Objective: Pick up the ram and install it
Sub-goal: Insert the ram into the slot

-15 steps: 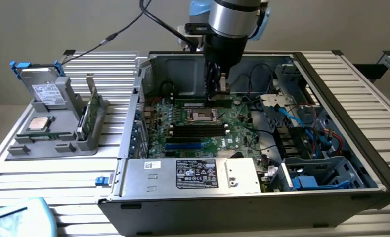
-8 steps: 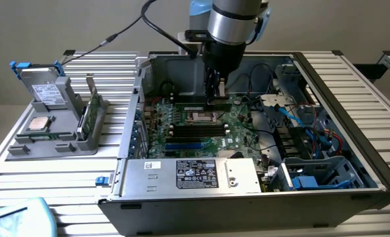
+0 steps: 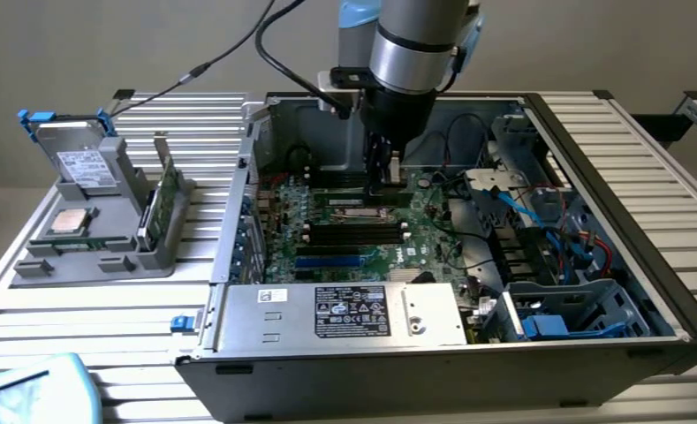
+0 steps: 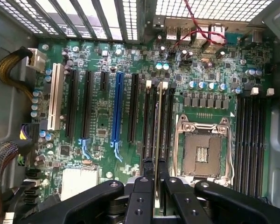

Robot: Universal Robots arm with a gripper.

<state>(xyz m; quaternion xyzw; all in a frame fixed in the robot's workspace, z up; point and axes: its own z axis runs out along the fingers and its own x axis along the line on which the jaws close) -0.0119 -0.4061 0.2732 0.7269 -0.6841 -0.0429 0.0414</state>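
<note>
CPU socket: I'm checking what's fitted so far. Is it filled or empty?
Empty: the CPU socket shows bare contacts with no chip; the processor lies on the grey holder outside the computer case.

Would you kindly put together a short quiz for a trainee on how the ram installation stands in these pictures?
1. True or false: the pincer is shut on the ram.
2. In the wrist view the ram is: A) edge-on, running along the memory slots beside the processor socket; B) lying flat on the socket; C) crossways over the slots.
3. Fill in: the grey holder with the drive stands outside the case, on the exterior view's ____.

Key: 1 true; 2 A; 3 left.
</note>
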